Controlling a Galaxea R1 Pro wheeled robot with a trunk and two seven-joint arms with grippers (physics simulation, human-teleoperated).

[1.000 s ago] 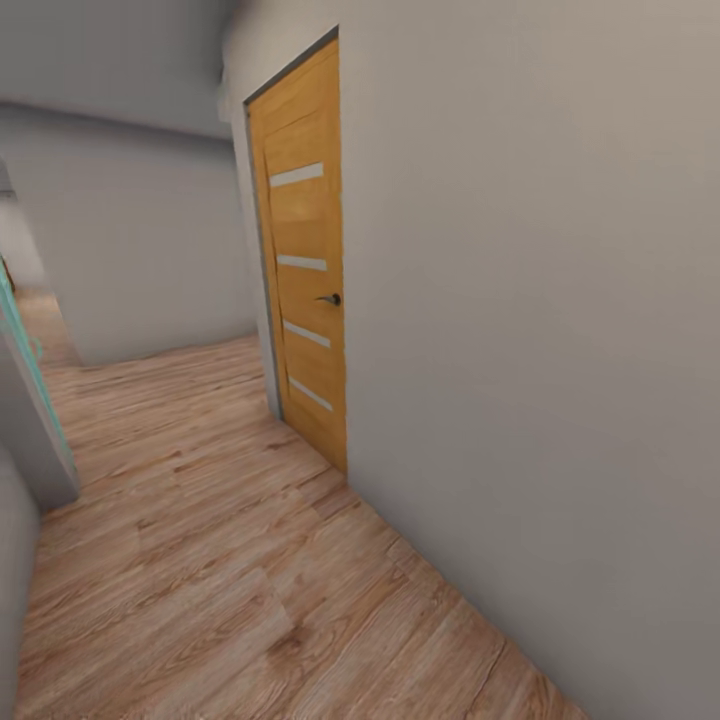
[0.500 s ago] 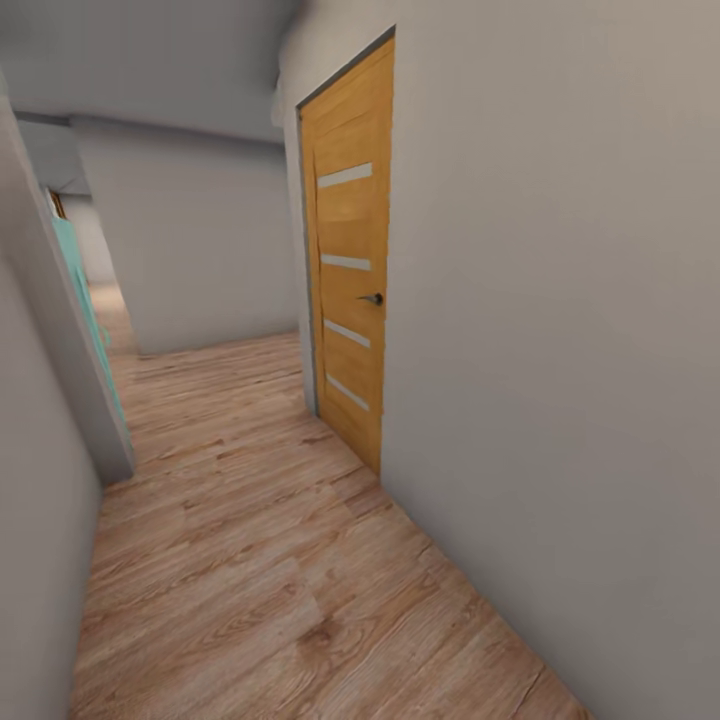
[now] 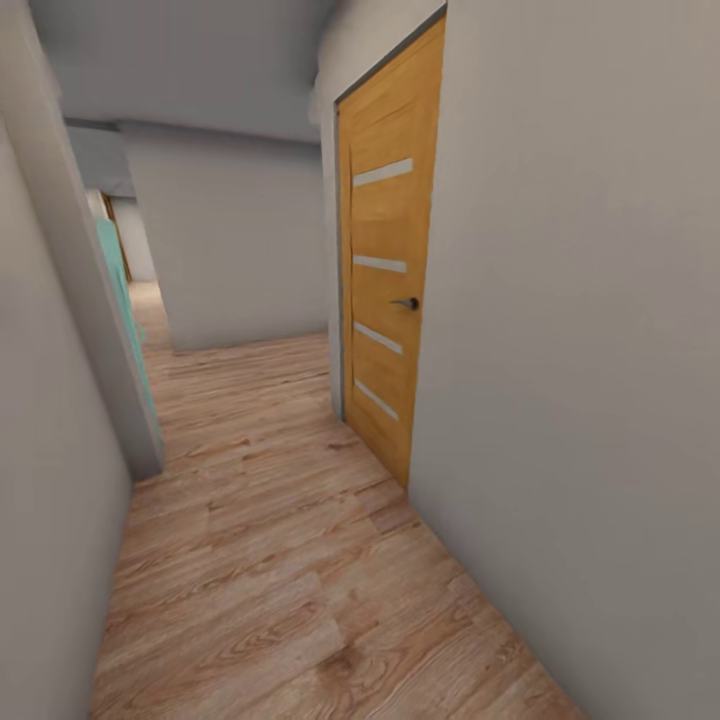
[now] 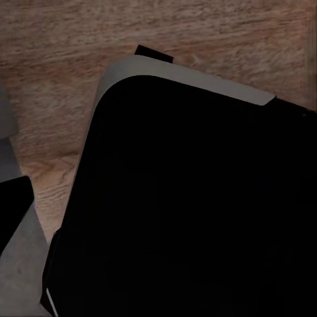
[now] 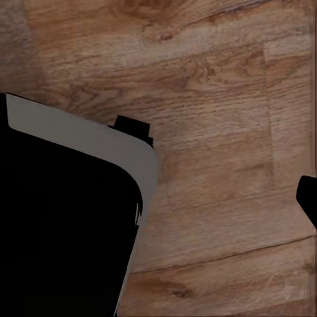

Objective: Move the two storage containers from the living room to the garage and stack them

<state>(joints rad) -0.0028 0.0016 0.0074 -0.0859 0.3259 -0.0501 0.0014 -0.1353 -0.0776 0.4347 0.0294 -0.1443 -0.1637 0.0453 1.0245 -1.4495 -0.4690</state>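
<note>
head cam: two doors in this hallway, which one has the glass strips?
The orange wooden door in the right-hand wall: four pale horizontal strips and a dark lever handle. The teal door on the left, farther down, shows edge-on with no strips visible.

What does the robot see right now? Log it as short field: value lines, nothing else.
place: narrow hallway
floor: light wood-plank floor
right side: grey wall with a closed wooden door, four pale strips, dark door handle
left side: grey wall, teal panel beyond its corner
ahead: hallway opens leftward past a grey wall
wrist views: dark robot body above the planks
containers: not seen
</note>
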